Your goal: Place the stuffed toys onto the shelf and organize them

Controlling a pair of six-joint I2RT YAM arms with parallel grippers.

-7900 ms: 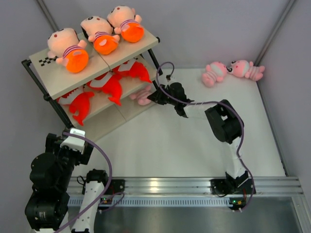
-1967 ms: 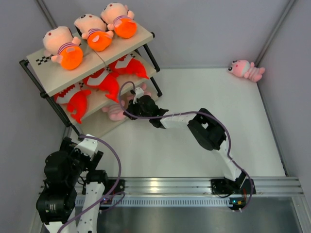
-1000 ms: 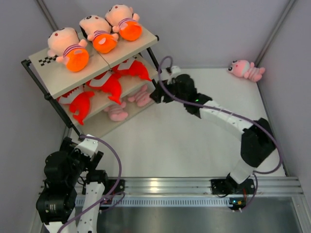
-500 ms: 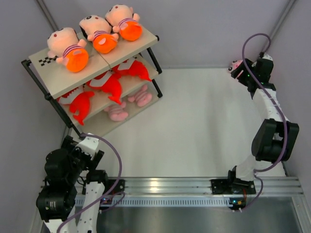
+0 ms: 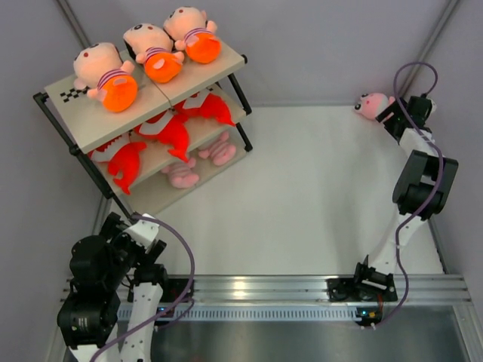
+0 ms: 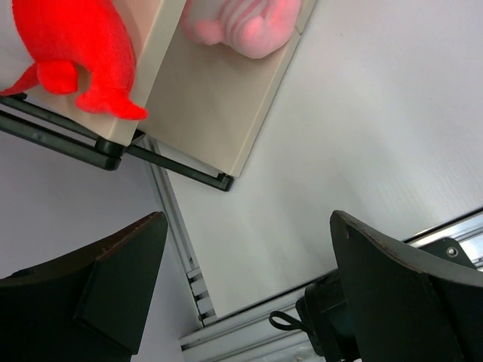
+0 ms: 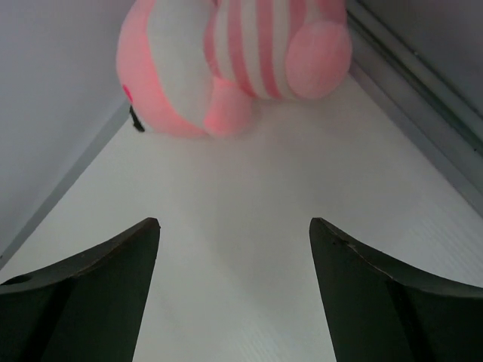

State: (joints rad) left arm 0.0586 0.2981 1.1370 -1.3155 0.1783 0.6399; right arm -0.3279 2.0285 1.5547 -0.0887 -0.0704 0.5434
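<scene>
Reaching to the 1 o'clock corner of the table (image 5: 302, 211), my R gripper (image 7: 234, 226) has left the shelf (image 5: 90, 128) since 1 s ago: jaws wide apart, empty, last pink doll (image 7: 234, 68) lying at 12 o'clock just ahead, untouched. L gripper (image 6: 249, 219): jaws wide, empty, nr shelf foot. Bottom tier: other two pink dolls (image 5: 181, 175) (image 5: 219, 148).

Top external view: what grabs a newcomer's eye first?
The slanted shelf at far left, loaded with three peach dolls on top and red-orange fish plush on the middle tier. Then the one pink striped plush off the shelf, in the far right corner, with the right gripper open just short of it.
</scene>
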